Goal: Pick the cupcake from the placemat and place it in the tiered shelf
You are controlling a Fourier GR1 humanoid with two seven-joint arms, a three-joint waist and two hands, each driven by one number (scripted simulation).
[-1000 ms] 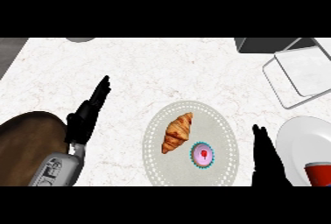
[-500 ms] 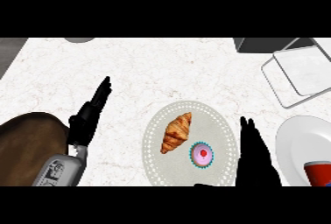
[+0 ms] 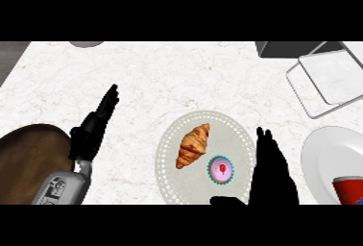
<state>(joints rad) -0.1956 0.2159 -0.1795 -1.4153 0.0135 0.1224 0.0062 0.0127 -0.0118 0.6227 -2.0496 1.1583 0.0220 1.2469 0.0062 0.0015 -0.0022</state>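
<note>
Two hands, fingers straight: right hand (image 3: 272, 175) near the cupcake (image 3: 221, 169), not touching; left hand (image 3: 94, 129) rests apart.

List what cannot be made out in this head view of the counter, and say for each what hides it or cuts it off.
- Tiered shelf: cut by the top and right edges; its tiers cannot be told apart.
- White plate and the red thing on it: cut by the right and lower edges.
- Placemat: lower right part hidden by the right hand.
- Grey object: cut by the top edge; unidentifiable.
</note>
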